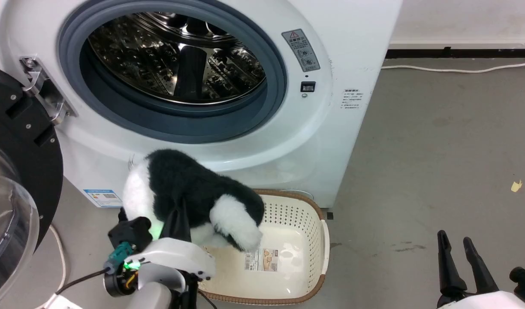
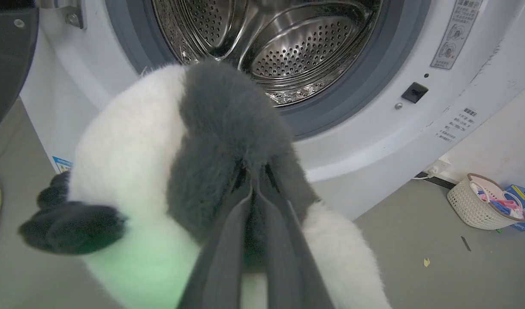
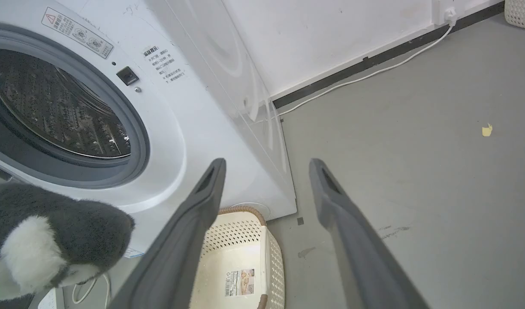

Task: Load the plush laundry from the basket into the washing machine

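Note:
The black-and-white plush laundry (image 1: 189,193) hangs above the left end of the basket (image 1: 307,223), lifted clear of its floor, just below the washing machine's (image 1: 339,64) open porthole. My left gripper (image 1: 179,219) is shut on the toy's black fur; in the left wrist view its fingers (image 2: 228,240) pinch the plush laundry (image 2: 219,128) in front of the steel drum (image 2: 297,47). My right gripper (image 1: 455,244) stands open at the lower right over bare floor, its fingers (image 3: 194,214) apart, with the basket (image 3: 254,231) and plush laundry (image 3: 52,231) to its left.
The black-framed glass door (image 1: 18,171) is swung open at the left. A white cable (image 1: 455,68) runs along the wall's base. A small woven basket of clips (image 2: 485,201) sits on the floor far right. A yellow scrap (image 1: 516,185) lies on the grey floor.

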### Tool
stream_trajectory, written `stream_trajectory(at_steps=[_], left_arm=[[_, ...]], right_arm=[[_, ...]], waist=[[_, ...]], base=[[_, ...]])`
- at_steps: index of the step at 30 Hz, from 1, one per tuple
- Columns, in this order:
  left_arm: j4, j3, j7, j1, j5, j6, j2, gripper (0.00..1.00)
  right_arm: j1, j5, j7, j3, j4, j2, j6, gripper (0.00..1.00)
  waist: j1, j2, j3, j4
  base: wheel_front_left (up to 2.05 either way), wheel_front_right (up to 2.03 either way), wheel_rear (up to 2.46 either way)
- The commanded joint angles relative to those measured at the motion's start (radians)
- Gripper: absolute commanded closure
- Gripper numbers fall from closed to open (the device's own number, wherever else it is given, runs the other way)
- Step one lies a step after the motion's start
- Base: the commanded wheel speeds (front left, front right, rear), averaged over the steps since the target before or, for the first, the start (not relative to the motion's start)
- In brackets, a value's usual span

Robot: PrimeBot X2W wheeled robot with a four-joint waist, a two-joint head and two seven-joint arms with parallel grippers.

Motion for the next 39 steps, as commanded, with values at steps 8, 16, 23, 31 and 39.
stream_trajectory(at_steps=[8,16,23,31,39], left_arm=[[0.004,0.028,0.018,-0.129,0.028,0.008,0.056,1.00],[0.048,0.046,0.059,-0.306,0.051,0.011,0.108,1.00],[0.116,0.064,0.070,-0.466,0.063,0.009,0.135,1.00],[0.158,0.077,0.051,-0.658,0.089,0.012,0.153,1.00],[0.198,0.085,0.060,-0.834,0.105,0.007,0.180,1.00]], right_arm=[[0.010,0.009,-0.011,-0.007,-0.002,0.004,-0.001,0.00],[-0.012,0.002,0.000,-0.028,-0.031,0.004,-0.001,0.00],[-0.050,-0.012,0.021,-0.040,-0.068,0.004,-0.001,0.00],[-0.099,-0.029,0.046,-0.043,-0.116,0.001,-0.001,0.00],[-0.144,-0.016,0.055,-0.049,-0.155,-0.025,-0.001,0.00]], waist=[[0.0000,-0.0001,0.022,-0.019],[0.0000,-0.0001,0.096,-0.024],[0.0000,-0.0001,0.191,-0.040],[0.0000,-0.0001,0.314,-0.066],[0.0000,-0.0001,0.442,-0.103]], base=[[0.00,0.00,0.00],[0.00,0.00,0.00],[0.00,0.00,0.00],[0.00,0.00,0.00],[0.00,0.00,0.00]])
